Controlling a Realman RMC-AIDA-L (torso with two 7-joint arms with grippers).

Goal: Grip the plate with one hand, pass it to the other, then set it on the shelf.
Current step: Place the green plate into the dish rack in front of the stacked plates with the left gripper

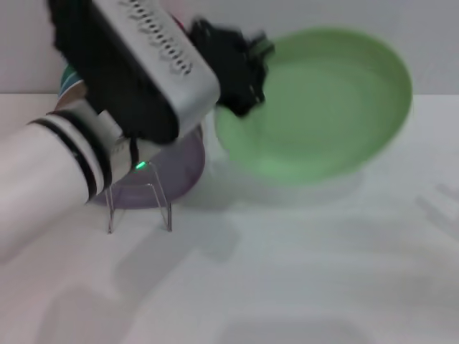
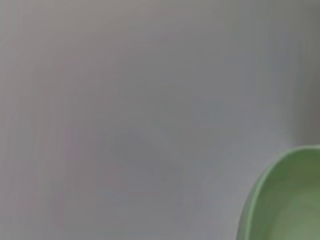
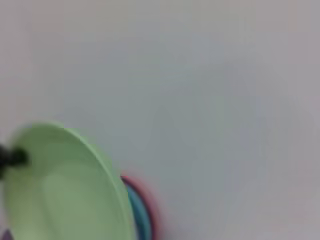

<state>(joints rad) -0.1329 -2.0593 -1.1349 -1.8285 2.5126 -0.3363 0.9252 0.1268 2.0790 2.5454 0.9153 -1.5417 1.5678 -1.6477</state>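
Observation:
The pale green plate (image 1: 323,107) hangs tilted in the air above the white table, to the right of the rack. My left gripper (image 1: 240,72), black on the bulky silver arm, is shut on the plate's left rim. Part of the plate's rim shows in the left wrist view (image 2: 285,200). The right wrist view shows the plate's inner face with a black fingertip (image 3: 12,157) of the left gripper on its rim. The wire shelf (image 1: 169,211) stands below my left arm. My right gripper is out of view.
A lilac plate (image 1: 179,168) stands in the wire rack. A darker green plate (image 1: 68,80) peeks out behind my left arm. Red and blue rims (image 3: 142,215) show behind the pale plate in the right wrist view. The white table (image 1: 301,272) spreads in front.

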